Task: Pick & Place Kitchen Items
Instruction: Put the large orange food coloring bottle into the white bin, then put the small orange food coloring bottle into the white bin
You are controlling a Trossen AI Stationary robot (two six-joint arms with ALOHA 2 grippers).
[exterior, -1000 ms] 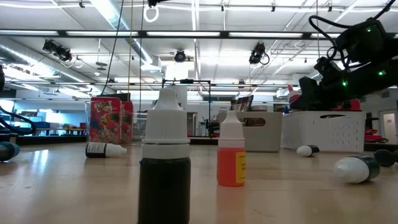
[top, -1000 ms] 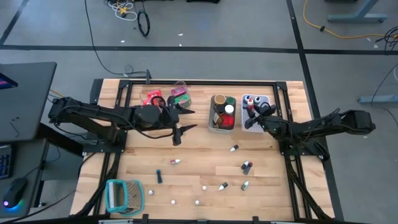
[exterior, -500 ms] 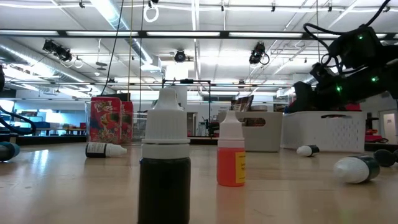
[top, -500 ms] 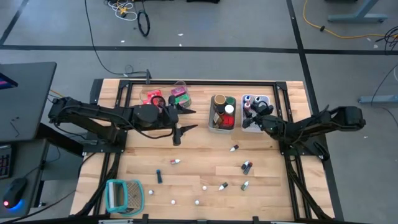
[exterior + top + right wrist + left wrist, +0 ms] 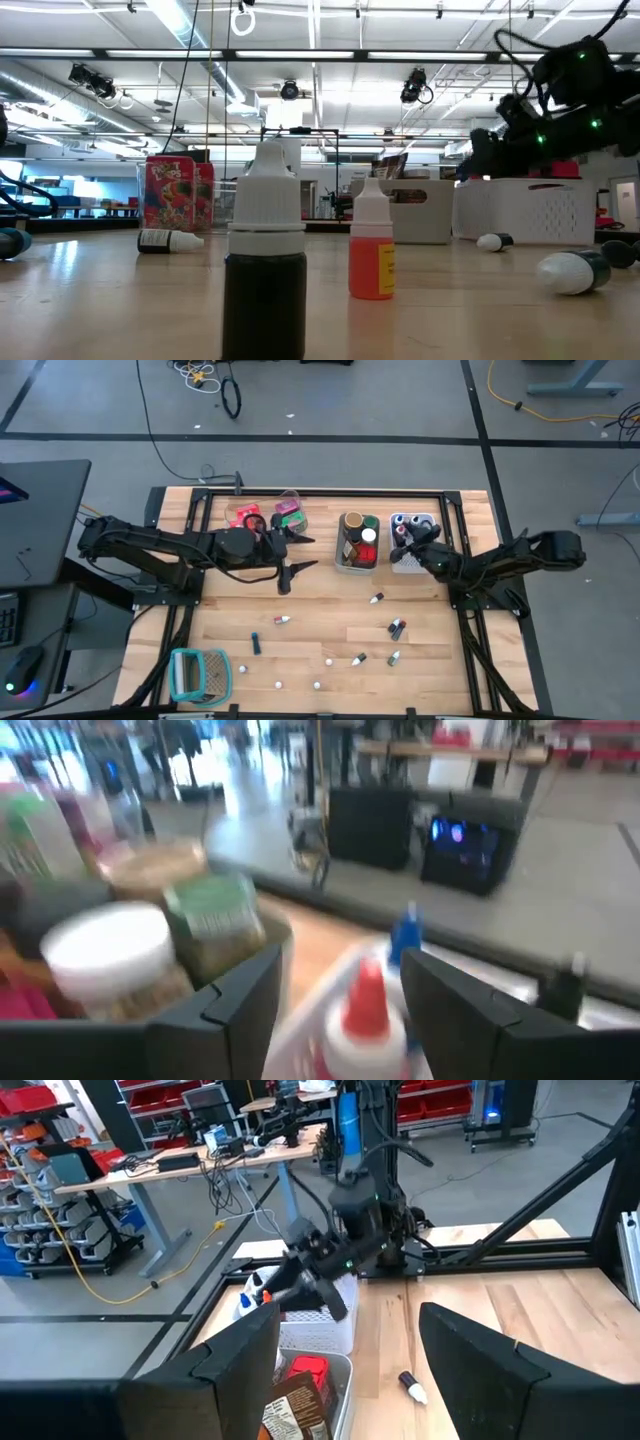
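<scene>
Wooden table (image 5: 320,650) carries the scattered items, and the right gripper (image 5: 408,543) hangs over the white bin (image 5: 430,525) at about one o'clock from the table's middle. Its fingers (image 5: 236,1005) stand apart with nothing between them, and a red-tipped bottle (image 5: 364,1010) and a blue-capped bottle (image 5: 406,932) inside the bin lie just ahead of them; beside these, in the grey bin (image 5: 340,562), stand a white-lidded jar (image 5: 110,960) and a green-lidded jar (image 5: 210,915). The left gripper (image 5: 297,568) waits at about eleven o'clock from the middle, near the clear bin (image 5: 293,495) that holds the red packet (image 5: 243,514) and the green packet (image 5: 290,515); its fingers (image 5: 240,1360) are spread wide and hold nothing. Loose small bottles lie on the bare wood well apart from both grippers: one (image 5: 377,598) at three o'clock, a pair (image 5: 397,628) at four o'clock, one (image 5: 283,619) at seven o'clock, a dark one (image 5: 255,644) farther toward seven, and two more (image 5: 358,658) (image 5: 394,657) around five o'clock. Small upright white-capped bottles (image 5: 327,661) dot the near edge. In the low view a dark bottle (image 5: 265,265) and an orange bottle (image 5: 372,245) stand upright, close to the camera. A teal holder (image 5: 201,675) sits at the eight o'clock corner.
</scene>
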